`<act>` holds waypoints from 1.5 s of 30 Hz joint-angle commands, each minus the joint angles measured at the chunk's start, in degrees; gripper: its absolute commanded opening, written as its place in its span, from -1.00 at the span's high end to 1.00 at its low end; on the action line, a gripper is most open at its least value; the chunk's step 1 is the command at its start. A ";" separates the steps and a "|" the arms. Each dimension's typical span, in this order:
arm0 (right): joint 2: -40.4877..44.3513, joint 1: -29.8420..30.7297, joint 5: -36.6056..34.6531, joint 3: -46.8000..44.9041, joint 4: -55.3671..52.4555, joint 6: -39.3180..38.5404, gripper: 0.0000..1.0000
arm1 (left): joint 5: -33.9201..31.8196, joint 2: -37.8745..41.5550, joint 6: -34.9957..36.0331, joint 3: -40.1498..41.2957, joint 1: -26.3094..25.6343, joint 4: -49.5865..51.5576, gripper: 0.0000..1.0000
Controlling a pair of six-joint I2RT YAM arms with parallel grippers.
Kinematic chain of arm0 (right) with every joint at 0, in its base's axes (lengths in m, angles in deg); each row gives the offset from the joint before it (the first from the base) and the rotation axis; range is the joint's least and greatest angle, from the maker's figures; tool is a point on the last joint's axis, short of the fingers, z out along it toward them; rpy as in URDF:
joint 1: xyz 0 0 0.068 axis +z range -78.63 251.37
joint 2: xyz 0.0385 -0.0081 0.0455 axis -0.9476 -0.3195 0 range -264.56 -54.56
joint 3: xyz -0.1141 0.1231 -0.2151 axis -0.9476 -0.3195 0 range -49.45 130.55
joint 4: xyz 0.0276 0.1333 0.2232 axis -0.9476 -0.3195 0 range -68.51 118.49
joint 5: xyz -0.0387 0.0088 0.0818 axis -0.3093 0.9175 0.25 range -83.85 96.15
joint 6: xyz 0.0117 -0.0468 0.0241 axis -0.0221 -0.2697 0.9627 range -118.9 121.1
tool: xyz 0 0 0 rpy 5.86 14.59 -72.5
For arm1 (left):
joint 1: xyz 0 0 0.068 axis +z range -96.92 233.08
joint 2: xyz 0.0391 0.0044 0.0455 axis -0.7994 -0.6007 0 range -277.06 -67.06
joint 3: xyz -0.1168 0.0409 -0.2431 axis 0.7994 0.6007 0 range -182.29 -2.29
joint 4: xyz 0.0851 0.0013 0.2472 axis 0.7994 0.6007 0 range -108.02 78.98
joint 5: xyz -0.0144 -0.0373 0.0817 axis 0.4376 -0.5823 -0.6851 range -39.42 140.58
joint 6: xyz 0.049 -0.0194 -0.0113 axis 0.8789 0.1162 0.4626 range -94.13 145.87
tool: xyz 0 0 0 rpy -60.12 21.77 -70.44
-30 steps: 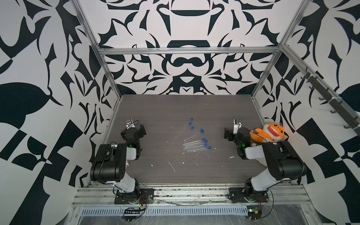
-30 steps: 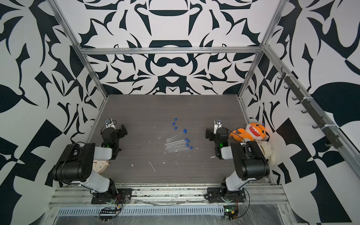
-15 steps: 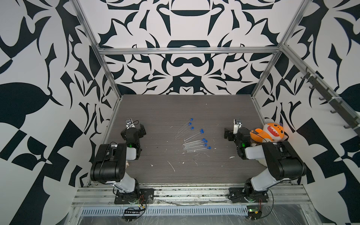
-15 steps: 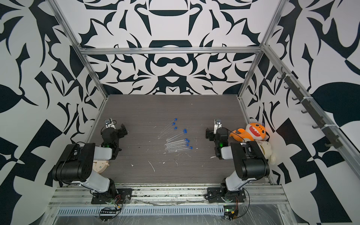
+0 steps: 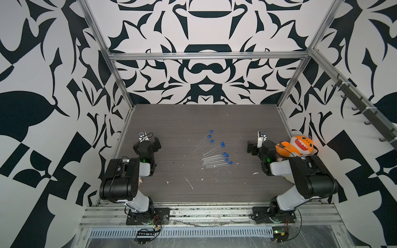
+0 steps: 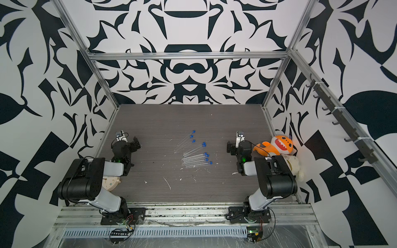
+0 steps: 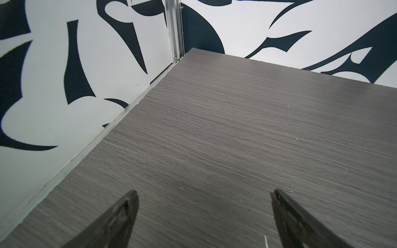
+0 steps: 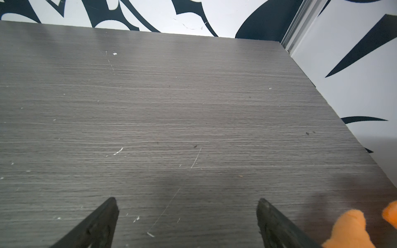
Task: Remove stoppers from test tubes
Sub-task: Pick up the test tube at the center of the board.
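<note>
No change from the preceding frames. The left gripper point(image 7: 204, 191) and right gripper point(image 8: 187, 199) stand fully open, empty, at opposite table point(image 5: 171, 124) edges. The test tubes point(image 5: 216, 163) lie mid-table, well apart from both, blue stoppers point(image 5: 231, 162) fitted.

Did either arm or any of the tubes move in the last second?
Nothing visibly changed. The left gripper and right gripper stay open and empty, parked on either side. The test tubes lie between them as before, blue stoppers still in.
</note>
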 commanded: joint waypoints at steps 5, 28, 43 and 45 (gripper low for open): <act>1.59 0.10 0.68 0.09 0.82 -0.26 -1.00 | 0.58 1.13 0.30 0.73 0.30 0.53 -0.98; 6.36 4.13 15.24 31.72 -49.82 17.58 -1.00 | 25.31 6.21 -4.12 -46.99 -15.58 76.97 -0.98; 0.59 3.96 30.85 35.53 -49.01 16.85 -1.00 | 12.21 -31.04 5.86 -85.04 -32.38 101.59 -0.98; 1.18 3.96 31.54 33.81 -47.72 16.64 -1.00 | 10.63 -33.04 5.61 -86.11 -32.70 102.54 -0.98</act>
